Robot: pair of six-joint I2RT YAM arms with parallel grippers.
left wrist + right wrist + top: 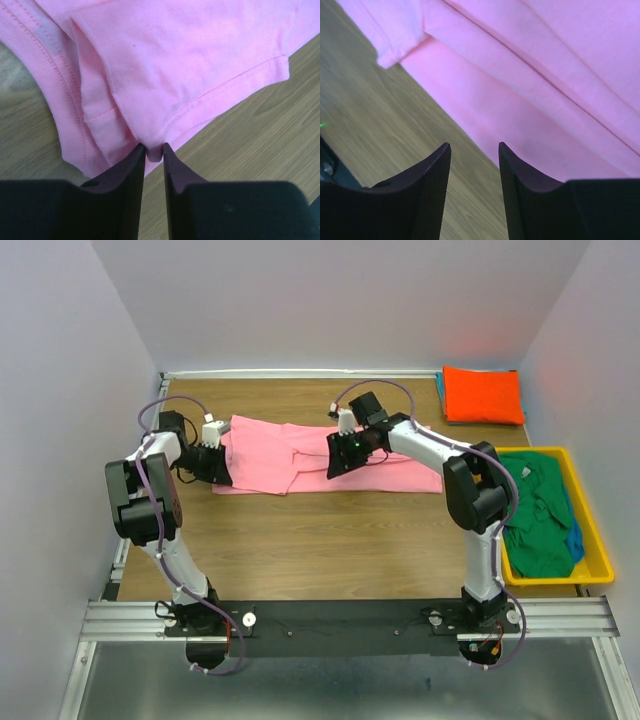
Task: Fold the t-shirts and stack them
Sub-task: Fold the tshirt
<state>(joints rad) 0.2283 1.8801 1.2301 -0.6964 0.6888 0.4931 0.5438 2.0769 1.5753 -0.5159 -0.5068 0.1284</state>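
The pink t-shirt (pixel 300 452) lies partly folded lengthwise across the middle of the table. My left gripper (pixel 222 472) is at its left end, shut on a pinch of the pink t-shirt's hem (pixel 154 150). My right gripper (pixel 338 462) hovers over the shirt's near edge (pixel 520 125), open and empty, its jaws straddling the line between cloth and wood. A folded orange t-shirt (pixel 483 394) lies at the back right. Green (pixel 532 510) and blue (pixel 575 540) t-shirts are crumpled in the yellow bin.
The yellow plastic bin (pixel 590 575) stands at the right edge of the table. Bare wood (pixel 330 540) lies between the pink shirt and the arm bases. Walls close in the table at the back and sides.
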